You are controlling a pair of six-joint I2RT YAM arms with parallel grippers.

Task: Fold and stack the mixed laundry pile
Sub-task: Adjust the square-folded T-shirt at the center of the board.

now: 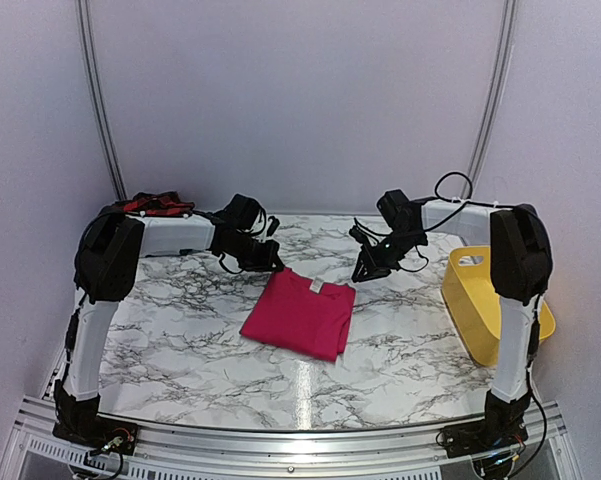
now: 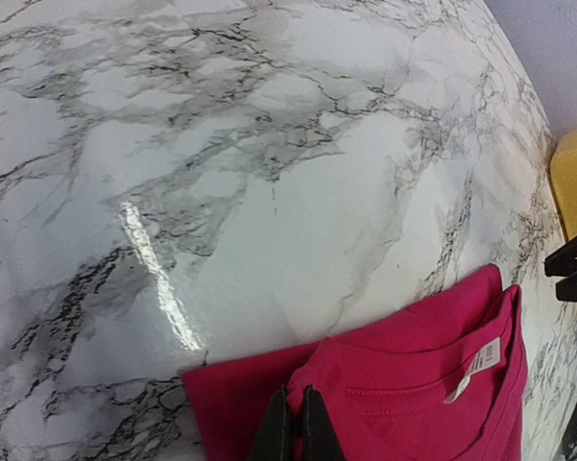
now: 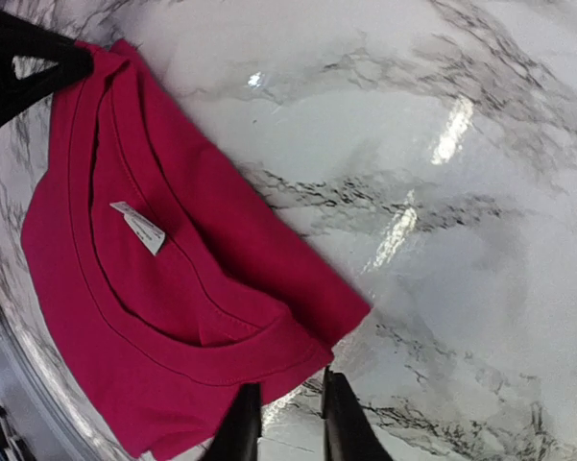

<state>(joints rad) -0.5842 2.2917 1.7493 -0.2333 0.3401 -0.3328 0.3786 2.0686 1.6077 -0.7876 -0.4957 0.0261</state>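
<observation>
1. One garment is being worked: the magenta-pink cotton T-shirt [image 1: 300, 315] lies near the middle of the white, grey-veined marble table [image 1: 180, 340]. Its collar and white neck label [image 3: 137, 228] face up, and it is already folded into a rough rectangle.
2. We judge it partly folded, perhaps one fold short of done.
3. The left gripper [image 2: 298, 396] is clenched. Its tips meet on the shirt's far-left shoulder edge and pinch the fabric, as far as we can see.
4. The right gripper [image 3: 290, 384] sits at the shirt's far-right corner, jaws a little apart just clear of the hem, not clamped on it.
5. The red-and-black checked cloth garment [image 1: 155, 205] is bunched at the table's far-left corner behind the left arm [image 1: 110, 260], unfolded.
6. This dark plaid garment shows in the top view, so we can say where it is.
7. The yellow plastic tub [image 1: 480, 300] stands at the right edge, apart from the shirt.
8. No stack exists yet. By our reckoning what is left is to finish the pink shirt, fold the checked garment, then stack.
</observation>
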